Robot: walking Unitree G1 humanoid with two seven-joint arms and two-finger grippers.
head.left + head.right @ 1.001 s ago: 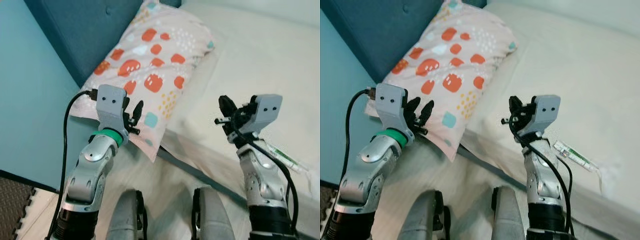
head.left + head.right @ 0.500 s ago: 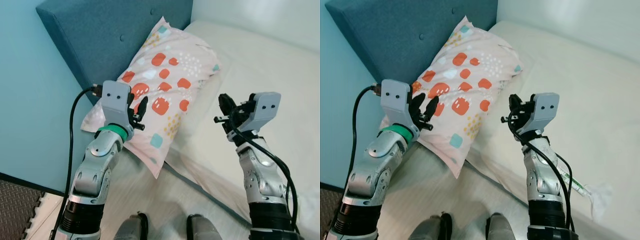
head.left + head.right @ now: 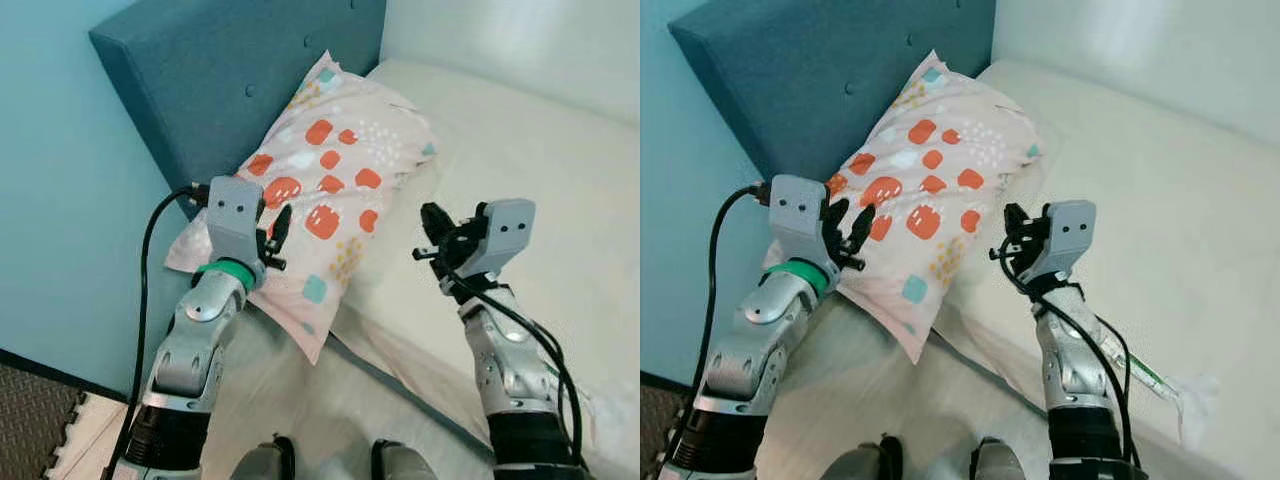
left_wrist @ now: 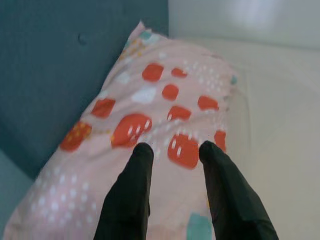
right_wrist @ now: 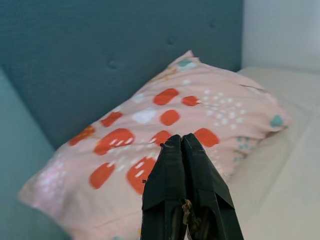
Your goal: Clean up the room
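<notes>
place: a bedroom, I judge | evidence: bed (image 3: pixel 520 130) with pale sheet before me | patterned pillow (image 3: pixel 330 190) against teal padded headboard (image 3: pixel 230 80) | blue wall (image 3: pixel 70 200)

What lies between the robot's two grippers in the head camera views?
In the left eye view, the lower part of the pillow and bare bed sheet lie between the left gripper and right gripper.

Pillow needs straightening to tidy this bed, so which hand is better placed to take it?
Probably the left hand: it hovers open over the pillow's near end. The right hand is shut, over the bare mattress beside it.
</notes>
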